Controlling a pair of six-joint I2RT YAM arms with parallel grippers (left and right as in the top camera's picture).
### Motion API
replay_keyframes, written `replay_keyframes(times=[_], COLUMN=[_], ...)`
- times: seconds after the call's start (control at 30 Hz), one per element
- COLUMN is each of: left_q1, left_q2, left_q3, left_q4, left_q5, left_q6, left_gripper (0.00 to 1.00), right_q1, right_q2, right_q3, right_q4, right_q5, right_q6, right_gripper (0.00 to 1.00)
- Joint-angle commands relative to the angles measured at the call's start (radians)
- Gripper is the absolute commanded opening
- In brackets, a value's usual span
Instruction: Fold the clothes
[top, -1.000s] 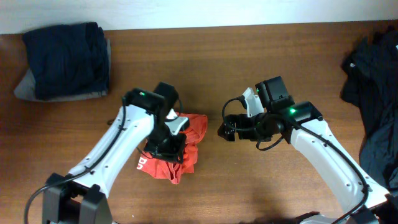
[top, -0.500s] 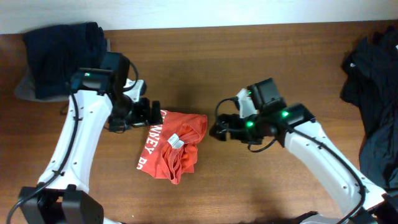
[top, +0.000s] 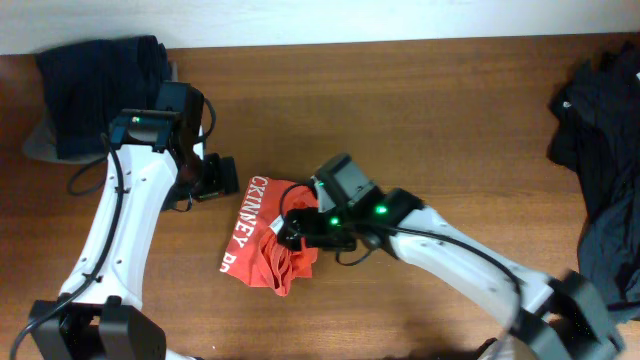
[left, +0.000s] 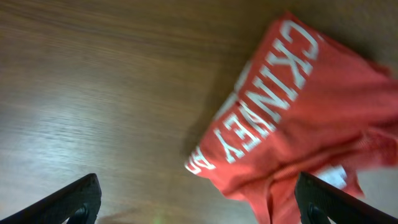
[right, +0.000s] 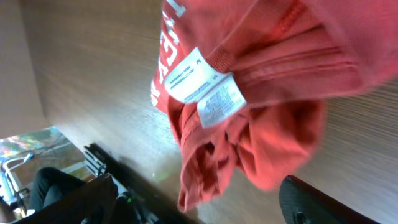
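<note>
The clothes in play are an orange-red T-shirt (top: 258, 250) with white lettering, lying crumpled on the wooden table (top: 400, 90). My left gripper (top: 220, 178) is open just left of the shirt's upper edge, touching nothing. In the left wrist view the shirt (left: 298, 118) fills the right side between the wide-apart fingers (left: 78, 199). My right gripper (top: 287, 228) hovers open over the shirt's right part. The right wrist view shows the bunched fabric (right: 273, 68) and its white care labels (right: 199, 87) close above the open right gripper (right: 199, 208).
A folded navy stack (top: 105, 90) on a grey garment (top: 38, 145) sits at the back left corner. A loose pile of dark clothes (top: 600, 150) lies along the right edge. Bare wood lies between the shirt and that pile.
My left gripper opened, let go of the shirt and drew back to the left. My right arm swung left, from beside the shirt to over it.
</note>
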Motion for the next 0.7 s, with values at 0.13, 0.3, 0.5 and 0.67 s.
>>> replay_keyframes(times=[0.13, 0.3, 0.5, 0.67], left_q1=[0.047, 0.141, 0.22, 0.222], left_q2=[-0.008, -0.008, -0.008, -0.008], left_q3=[0.005, 0.005, 0.005, -0.003], left_q4=[0.004, 0.0, -0.004, -0.01], left_q5=[-0.16, -0.158, -0.136, -0.137], left_q6=[-0.069, -0.069, -0.068, -0.068], left_gripper=[0.99, 0.99, 0.99, 0.99], right_q1=[0.027, 0.026, 0.027, 0.018], right_q2=[0.104, 0.104, 0.104, 0.086], right_q3=[0.013, 0.013, 0.013, 0.03], right_q4=[0.109, 0.14, 0.137, 0.087], right_q5=[-0.064, -0.066, -0.063, -0.034], right_q6=[0.061, 0.08, 0.08, 0.08], right_gripper=[0.79, 0.75, 0.69, 0.69])
